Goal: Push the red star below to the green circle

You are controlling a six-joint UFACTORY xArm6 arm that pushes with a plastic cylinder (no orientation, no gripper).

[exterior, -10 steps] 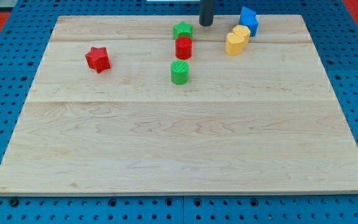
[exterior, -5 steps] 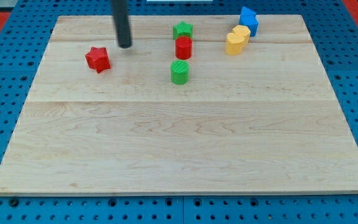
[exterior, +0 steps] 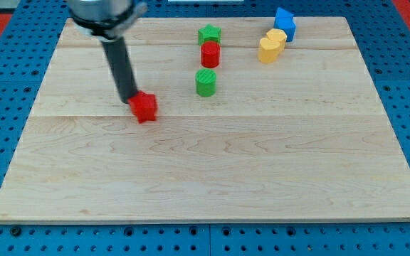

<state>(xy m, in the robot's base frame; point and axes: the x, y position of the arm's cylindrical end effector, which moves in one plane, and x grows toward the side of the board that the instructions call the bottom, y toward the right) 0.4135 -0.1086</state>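
Red star (exterior: 144, 107): touching my tip (exterior: 129, 99), on its lower-right side. Green circle (exterior: 206, 82): well to the tip's right, slightly toward the view's top. No pincer fitted, only a rod. Star's destination, under the circle, lies rightward.

Near the table's top edge stood a green star (exterior: 208, 33), with a red cylinder (exterior: 210, 54) touching it just below. Toward the top right corner, a yellow block (exterior: 271, 45), possibly heart-shaped, adjoined a blue block (exterior: 285, 23).
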